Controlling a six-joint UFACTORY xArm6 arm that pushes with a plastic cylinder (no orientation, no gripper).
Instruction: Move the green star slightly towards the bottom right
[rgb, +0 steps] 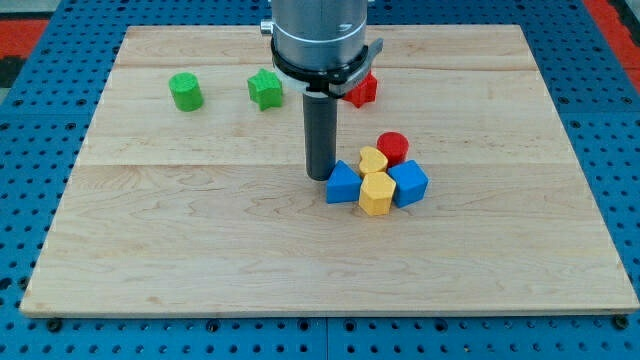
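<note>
The green star lies on the wooden board near the view's top, left of centre. My tip rests on the board below and to the right of the star, well apart from it. The tip stands just left of a blue triangular block, close to it. The arm's grey body hides the board just right of the star.
A green cylinder stands left of the star. A red star-like block shows right of the arm. A cluster right of the tip holds a red cylinder, a yellow heart, a yellow block and a blue cube.
</note>
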